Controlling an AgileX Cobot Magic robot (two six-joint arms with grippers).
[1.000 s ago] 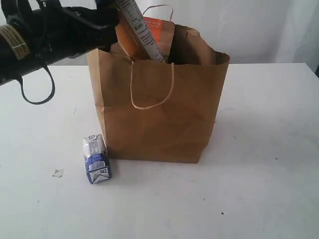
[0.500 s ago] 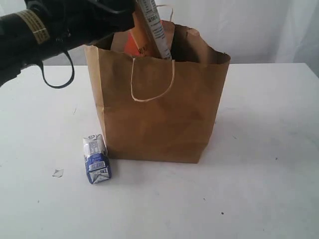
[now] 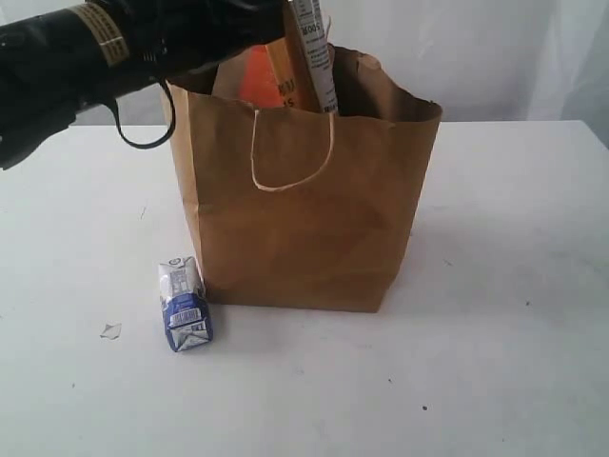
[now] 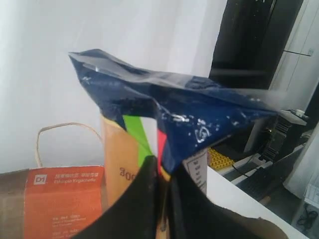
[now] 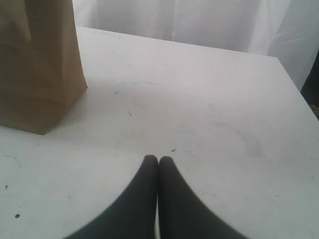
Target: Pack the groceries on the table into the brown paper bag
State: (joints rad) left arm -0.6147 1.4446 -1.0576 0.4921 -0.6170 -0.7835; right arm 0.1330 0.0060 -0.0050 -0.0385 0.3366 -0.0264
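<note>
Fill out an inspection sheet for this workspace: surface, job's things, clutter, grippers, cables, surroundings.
Surface: white table, with a few small dark specks.
Job's things: brown paper bag upright and open. Blue spaghetti packet with its lower end inside the bag mouth. Brown pouch with orange label sticks out of the bag. Small blue-white carton on the table beside the bag's base.
Clutter: small pale scrap on the table.
Grippers: left gripper shut on the spaghetti packet. Right gripper shut and empty, over bare table.
Cables: black cable loop hangs under the left arm.
Surroundings: white backdrop; dark equipment beyond.
</note>
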